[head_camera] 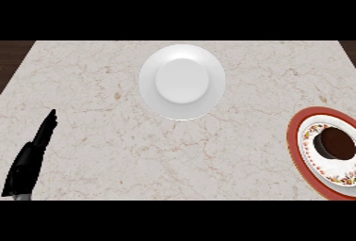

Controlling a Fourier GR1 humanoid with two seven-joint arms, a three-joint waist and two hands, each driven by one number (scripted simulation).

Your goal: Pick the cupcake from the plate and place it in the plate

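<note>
The cupcake (336,142) sits on the red plate (297,141) at the right edge of the bench (104,141), about midway between near and far. Seen from above it is a dark brown round top, almost black at the rim. It rests toward the middle of the plate's white inner field, which carries a band of small orange and red flowers — outside that runs a broad red border. Part of the plate is cut off by the right edge of the view.

The white plate (182,81) lies far and near the middle of the bench, well apart from the red one, with a plain raised centre and nothing on it.

The left robot hand (31,157) shows at the near left, black, its fingers straight and held together, pointing away — it touches nothing and lies well apart from both plates. The right robot hand is out of view.

The bench top is pale marble with faint brown veins.
</note>
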